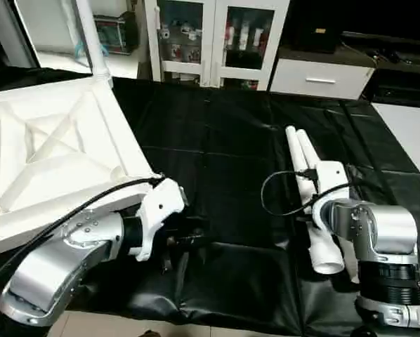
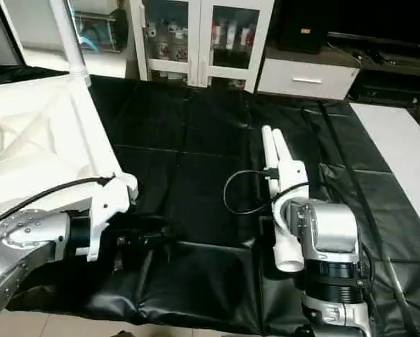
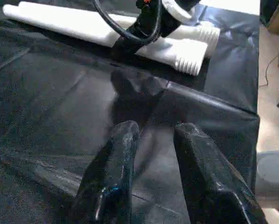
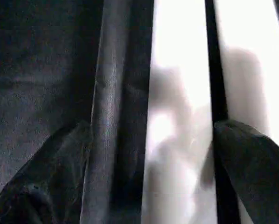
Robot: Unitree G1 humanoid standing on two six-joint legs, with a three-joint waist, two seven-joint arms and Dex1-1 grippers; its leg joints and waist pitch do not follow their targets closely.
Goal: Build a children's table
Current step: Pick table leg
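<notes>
The children's table top (image 1: 48, 161) lies upside down at the left on the black-draped table, ribbed underside up. One white leg (image 1: 90, 35) stands upright in its far corner socket. Two more white legs (image 1: 301, 151) lie side by side at the right, and their threaded ends (image 3: 191, 63) show in the left wrist view. My right gripper (image 4: 153, 135) hangs over them, open wide, with its fingers on either side of one leg. My left gripper (image 3: 158, 133) is low over the black cloth just right of the top's near corner. It is open, with nothing between its fingers.
A glass-door cabinet (image 1: 217, 35) and a white drawer unit (image 1: 322, 77) stand behind the table. A white surface (image 1: 414, 133) lies at the far right. The black cloth (image 1: 224, 168) is wrinkled. A black cable (image 1: 280, 189) loops beside my right wrist. The table's front edge (image 1: 196, 319) runs close below my arms.
</notes>
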